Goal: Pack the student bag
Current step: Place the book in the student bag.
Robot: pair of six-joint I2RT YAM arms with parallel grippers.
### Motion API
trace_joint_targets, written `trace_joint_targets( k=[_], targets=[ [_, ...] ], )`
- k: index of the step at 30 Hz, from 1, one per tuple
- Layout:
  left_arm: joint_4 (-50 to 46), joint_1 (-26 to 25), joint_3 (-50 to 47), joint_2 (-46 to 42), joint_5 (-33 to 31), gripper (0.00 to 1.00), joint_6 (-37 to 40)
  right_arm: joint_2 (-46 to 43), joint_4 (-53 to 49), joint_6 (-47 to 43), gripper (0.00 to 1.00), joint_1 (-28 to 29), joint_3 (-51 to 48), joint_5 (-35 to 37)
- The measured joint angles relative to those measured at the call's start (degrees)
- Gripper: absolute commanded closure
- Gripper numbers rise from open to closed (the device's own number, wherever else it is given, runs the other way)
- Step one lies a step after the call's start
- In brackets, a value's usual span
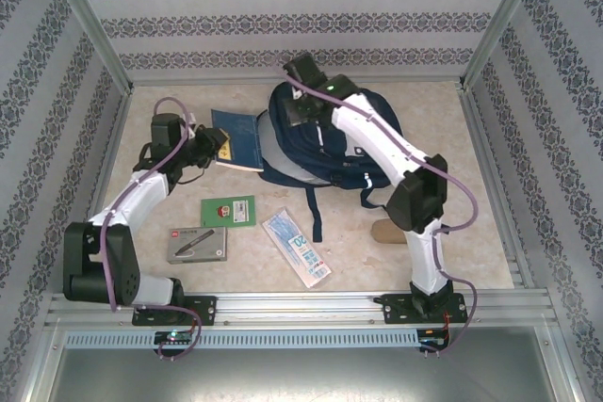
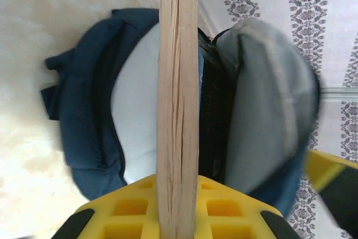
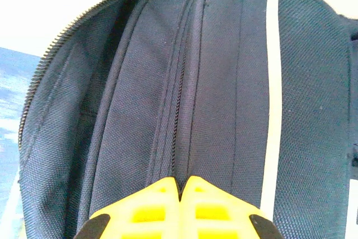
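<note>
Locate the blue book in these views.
In the top view, the blue book is left of centre, clamped in the left gripper, its far edge at the open left side of the student bag.

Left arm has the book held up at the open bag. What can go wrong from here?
1. The right gripper seems to pinch only a thin fold of the student bag. It may slip and let the opening sag shut.
2. The book, held edge-on in the left gripper, is off to one side of that dark gap. It could catch the rim instead of entering.
</note>
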Motion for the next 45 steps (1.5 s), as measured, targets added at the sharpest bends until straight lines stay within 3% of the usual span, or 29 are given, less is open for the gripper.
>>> trace_joint_targets(
  k=[11,24,25,29,31,37,39,45],
  targets=[
    [13.03,-13.94,7.63,16.85,-9.38,1.0,-5.03,-7.1,2.08,4.37,1.0,-7.65,-3.58,-17.49],
    [19.78,-26.47,19.87,34.51,-21.35,0.99,-11.69,-7.21,3.04,7.45,1.0,-8.76,-4.2,-21.64],
    [19.56,-27.34,21.03,35.54,-22.14,0.95,-11.82,-7.21,3.1,7.5,1.0,-8.76,-4.2,-21.79],
    [17.09,-29.62,27.71,39.15,-23.61,0.51,-11.37,-7.21,3.15,8.17,1.0,-9.16,-4.42,-21.77],
    [15.15,-30.01,29.35,39.52,-24.24,0.41,-10.86,-7.21,3.21,8.44,1.0,-9.57,-4.66,-21.79],
    [7.67,-30.16,29.51,37.18,-27.47,0.37,-7.61,-7.43,4.48,8.55,1.0,-9.79,-5.97,-22.23],
    [3.48,-30.16,29.51,36.04,-28.81,0.3,-5.88,-7.72,4.94,8.55,1.0,-9.79,-6.43,-22.38],
    [-4.02,-29.68,28.96,33.79,-31.65,0.35,-2.25,-8.44,6.6,8.85,1.0,-9.77,-8.28,-22.88]
  ],
)
